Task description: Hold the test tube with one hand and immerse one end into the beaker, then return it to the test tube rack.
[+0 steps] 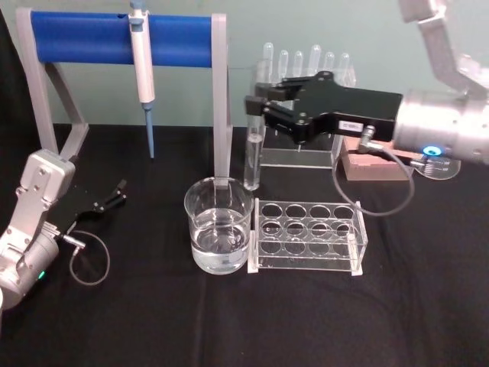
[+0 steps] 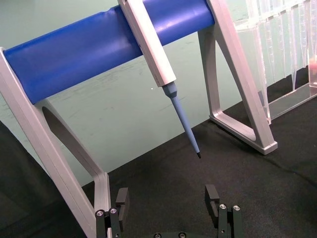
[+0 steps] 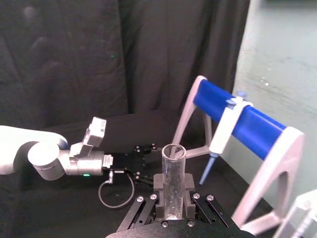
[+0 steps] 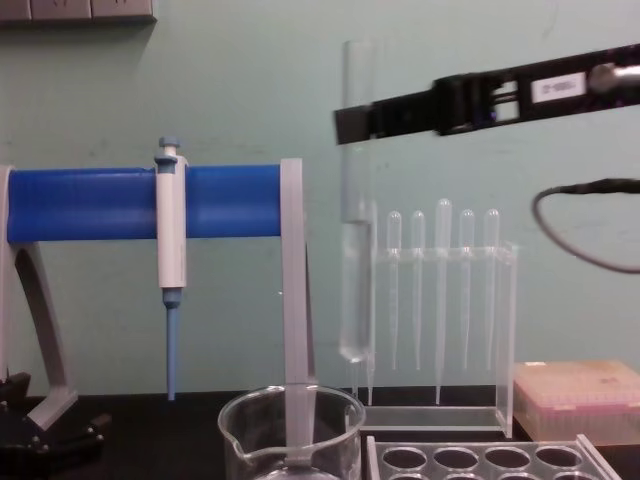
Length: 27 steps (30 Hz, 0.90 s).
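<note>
Jaws first: the right gripper [image 1: 257,107] has its jaws pinched tight on the test tube [image 1: 252,160], grabbing it near the top. The tube stands upright, with a short bit poking above the jaws and most of it hanging below.

From the chest view, its round bottom end is in the air. It's higher than the rim of the beaker [image 4: 290,430] and a little to the right of it, so it's not dipped. The beaker has water in it and sits below the jaws, closer to the robot. The clear rack [image 1: 309,233] is right next to the beaker, also below the jaws, with every hole I can see open.

The left gripper [image 2: 167,198] is parked low, way off to the left of the tube, with its jaws spread wide and nothing between them.

Everything sits on a black table [image 1: 153,321]. A pale green wall [image 4: 250,80] runs behind it, and there's a dark curtain [image 3: 74,59] off to the side. A white-and-blue pipettor [image 1: 141,61] hangs on a blue bar stand [image 1: 84,38], left of the jaws.
</note>
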Each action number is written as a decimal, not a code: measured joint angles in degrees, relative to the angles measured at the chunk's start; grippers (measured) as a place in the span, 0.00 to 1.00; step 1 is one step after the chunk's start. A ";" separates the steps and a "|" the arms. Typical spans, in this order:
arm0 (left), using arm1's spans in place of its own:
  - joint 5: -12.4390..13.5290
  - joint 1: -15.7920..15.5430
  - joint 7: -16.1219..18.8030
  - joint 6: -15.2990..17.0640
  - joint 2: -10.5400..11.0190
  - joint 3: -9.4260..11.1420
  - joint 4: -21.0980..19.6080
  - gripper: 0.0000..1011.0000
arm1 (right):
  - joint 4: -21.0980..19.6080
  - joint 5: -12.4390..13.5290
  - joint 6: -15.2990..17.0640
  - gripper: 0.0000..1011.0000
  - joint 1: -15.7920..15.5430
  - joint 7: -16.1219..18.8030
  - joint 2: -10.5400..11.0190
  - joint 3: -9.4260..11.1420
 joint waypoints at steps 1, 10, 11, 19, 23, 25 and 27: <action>0.00 0.00 0.00 0.00 0.00 0.00 0.00 0.99 | 0.40 -0.11 -0.06 0.22 0.33 0.11 -0.33 -0.42; 0.00 0.00 0.00 0.00 0.00 0.00 0.00 0.99 | 5.89 -1.16 -3.39 0.22 2.05 0.62 -3.82 -5.08; 0.00 0.00 0.00 0.00 0.00 0.00 0.00 0.99 | 6.42 -1.28 -3.80 0.22 2.07 0.62 -4.05 -5.42; 0.00 0.00 0.00 0.00 0.00 0.00 0.00 0.99 | 10.91 -2.72 -8.38 0.22 1.17 0.93 -5.72 -8.14; 0.00 0.00 0.00 0.00 0.00 0.00 0.00 0.99 | 12.57 -3.52 -10.22 0.22 0.34 1.05 -6.44 -8.80; 0.00 0.00 0.00 0.00 0.00 0.00 0.00 0.99 | 13.62 -4.17 -11.38 0.22 -0.24 1.04 -6.83 -9.07; 0.00 0.00 0.00 0.00 0.00 0.00 0.00 0.99 | 14.37 -4.82 -12.32 0.22 -0.74 1.01 -7.22 -9.19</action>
